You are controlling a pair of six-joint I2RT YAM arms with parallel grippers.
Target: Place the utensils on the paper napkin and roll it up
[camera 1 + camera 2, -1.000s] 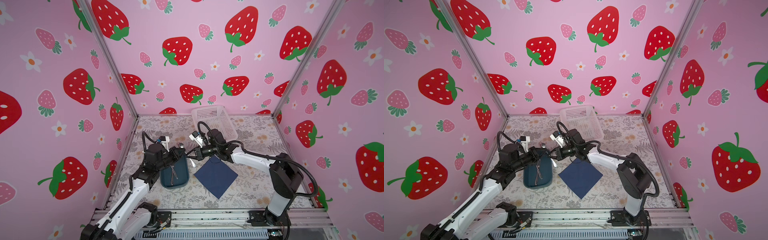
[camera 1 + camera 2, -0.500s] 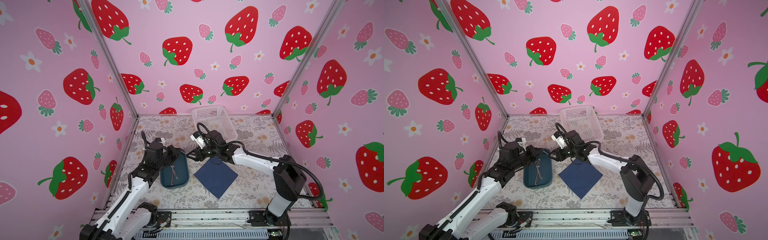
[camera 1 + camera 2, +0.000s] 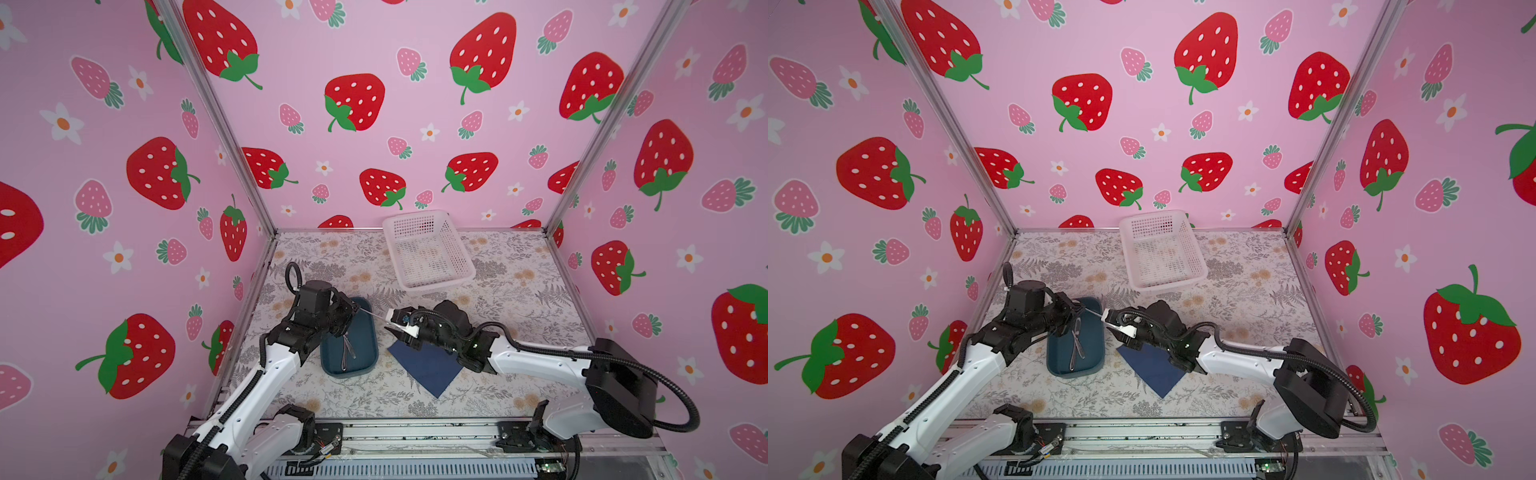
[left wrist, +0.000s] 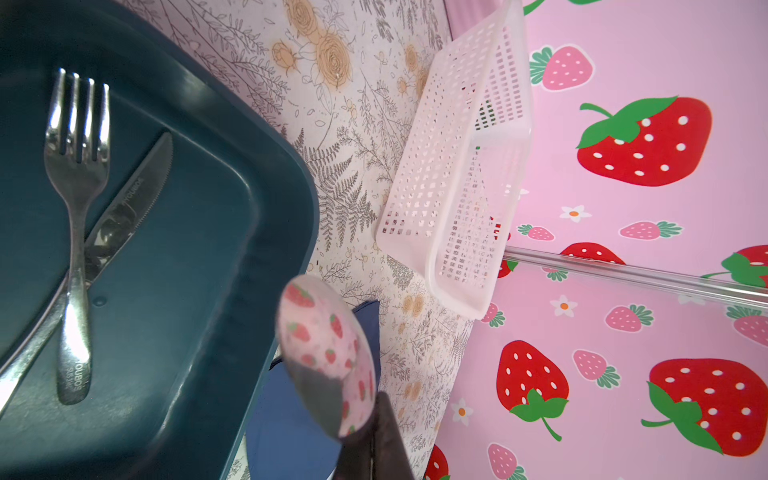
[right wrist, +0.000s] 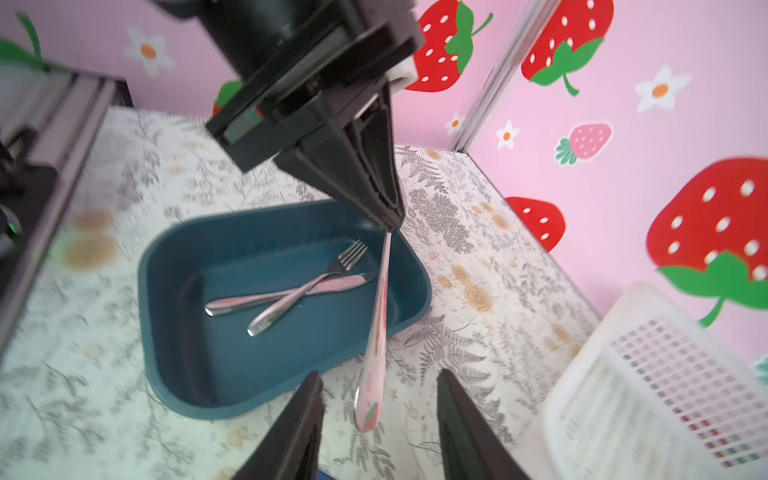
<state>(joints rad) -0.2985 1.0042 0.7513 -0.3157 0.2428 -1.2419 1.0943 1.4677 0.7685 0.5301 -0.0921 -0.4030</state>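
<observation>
So the left claw point(image 5: 388, 222) is pinched tight on the spoon point(image 5: 380, 299), holding it up over the tray point(image 5: 232, 357) edge. The right claw point(image 5: 379, 374) is spread wide, with the spoon's handle end between its fingers and gaps on both sides. The fork point(image 5: 282, 309) and knife point(image 5: 340, 283) lie crossed in the tray. The napkin point(image 3: 428, 368) lies flat at lower middle in both top views, just right of the tray.
</observation>
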